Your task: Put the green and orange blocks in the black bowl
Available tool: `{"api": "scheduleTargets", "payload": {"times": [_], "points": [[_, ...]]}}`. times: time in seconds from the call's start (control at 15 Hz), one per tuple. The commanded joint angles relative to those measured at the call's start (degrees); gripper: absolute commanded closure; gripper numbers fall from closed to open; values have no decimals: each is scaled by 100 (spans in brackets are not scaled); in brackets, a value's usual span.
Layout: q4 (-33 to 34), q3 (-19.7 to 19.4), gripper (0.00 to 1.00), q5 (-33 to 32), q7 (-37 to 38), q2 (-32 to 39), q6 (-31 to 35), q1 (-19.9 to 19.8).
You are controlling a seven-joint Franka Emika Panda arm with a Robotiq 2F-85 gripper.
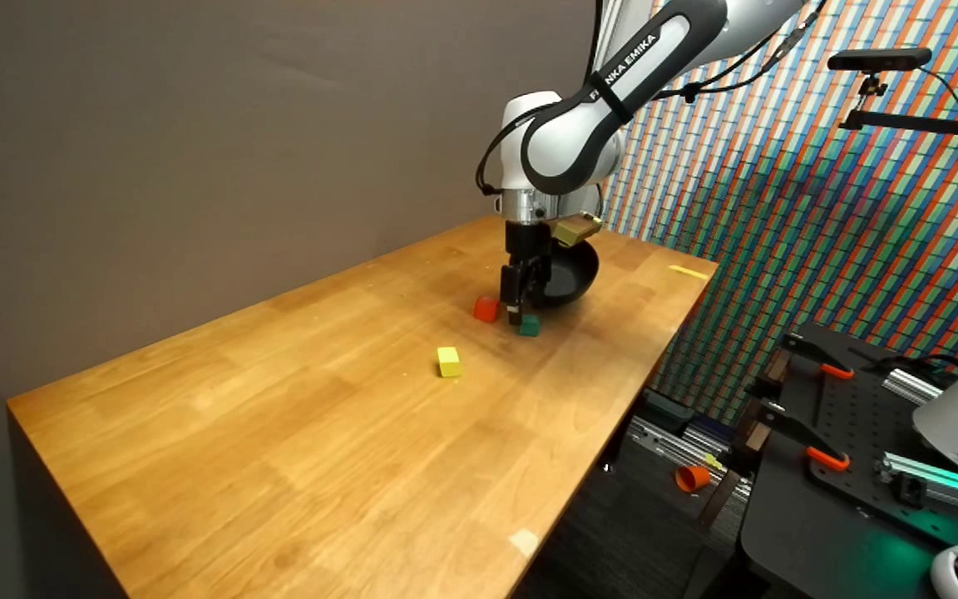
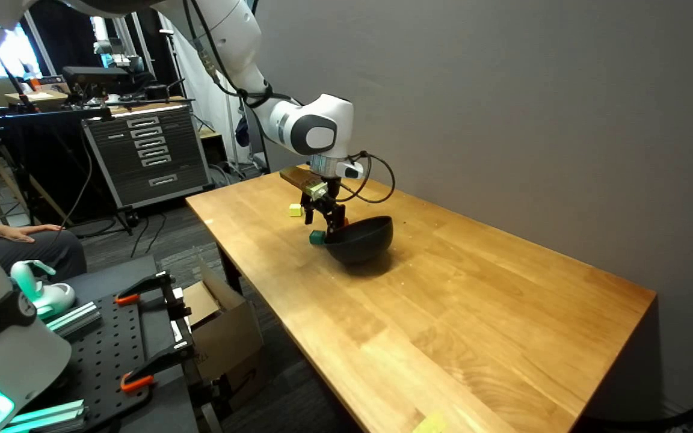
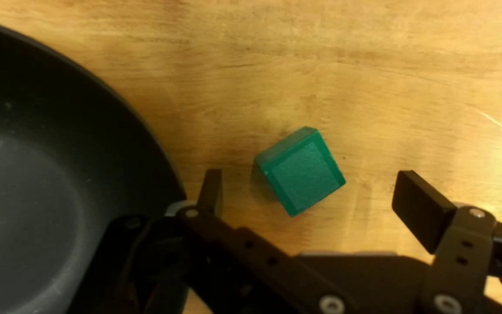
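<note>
A yellow cube (image 1: 449,363) sits on the wooden table (image 1: 304,449), which runs along a gray wall (image 1: 238,166); a strip of yellow tape (image 1: 688,272) lies near the table's edge. A black camera (image 1: 878,60) is mounted before a multicolored patterned backdrop (image 1: 778,191); an orange cup (image 1: 692,478) lies on the floor (image 1: 629,516). In an exterior view, an open cardboard box (image 2: 232,343) stands beside a dark workbench (image 2: 109,279), with a drawer cabinet (image 2: 124,162) farther back.

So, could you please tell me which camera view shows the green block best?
The wrist view: the green block looks large there, its top face fully visible, between the two sides of the open tool. Both exterior views show it only as a small green shape near the tool and the black bowl.
</note>
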Motion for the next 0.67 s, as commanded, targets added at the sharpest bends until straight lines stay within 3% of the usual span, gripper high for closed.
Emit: {"api": "scheduleTargets", "payload": {"times": [0.0, 0.07, 0.13, 0.6], "points": [[53, -3, 0, 33, 170, 44, 76, 12], [29, -2, 25, 46, 210, 25, 110, 10], [15, 15, 26, 69, 217, 13, 147, -5], [-30, 24, 81, 166, 362, -3, 282, -35]]}}
